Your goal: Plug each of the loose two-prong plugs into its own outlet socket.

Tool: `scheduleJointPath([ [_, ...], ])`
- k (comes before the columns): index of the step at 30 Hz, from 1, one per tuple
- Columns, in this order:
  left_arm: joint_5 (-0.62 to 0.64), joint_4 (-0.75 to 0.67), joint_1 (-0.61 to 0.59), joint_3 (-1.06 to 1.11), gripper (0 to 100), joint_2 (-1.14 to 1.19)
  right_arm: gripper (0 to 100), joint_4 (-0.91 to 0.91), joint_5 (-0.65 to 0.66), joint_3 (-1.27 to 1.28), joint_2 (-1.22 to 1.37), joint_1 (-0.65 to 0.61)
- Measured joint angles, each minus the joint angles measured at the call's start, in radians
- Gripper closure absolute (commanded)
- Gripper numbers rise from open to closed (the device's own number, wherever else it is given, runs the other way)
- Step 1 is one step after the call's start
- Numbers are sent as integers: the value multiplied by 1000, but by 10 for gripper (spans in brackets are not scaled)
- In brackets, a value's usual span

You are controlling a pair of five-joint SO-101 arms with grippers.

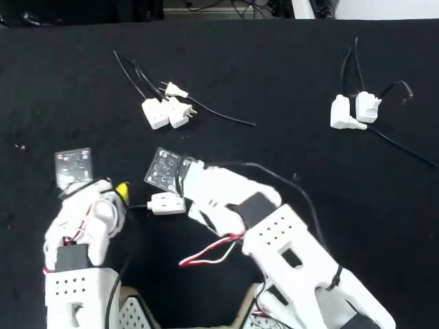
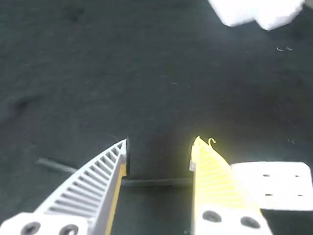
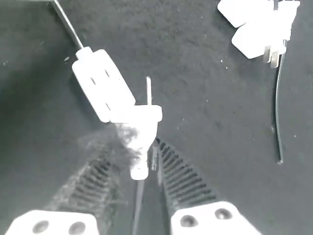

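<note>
Plug (image 3: 140, 122) in right hand (image 3: 139, 149) (socket (image 3: 101, 90) alongside)

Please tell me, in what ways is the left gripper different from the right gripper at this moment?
The left gripper is open, while the right gripper is shut. The left gripper holds nothing, and only a black cable crosses the gap between its fingers; the right gripper holds a white two-prong plug close to an outlet socket. Both hang low over the black table.
</note>
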Motion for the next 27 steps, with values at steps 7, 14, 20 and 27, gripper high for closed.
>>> scheduleJointPath([
  [7, 61, 12, -87, -31, 784, 0, 988, -244, -115, 166, 0, -83],
  [14, 75, 12, -48, -38, 784, -2, 988, -302, -164, 184, 0, -123],
  [20, 75, 12, 34, -49, 784, -5, 988, -384, -224, 230, -2, -123],
  [27, 75, 12, 107, -49, 784, -3, 988, -390, -224, 230, -2, -123],
])
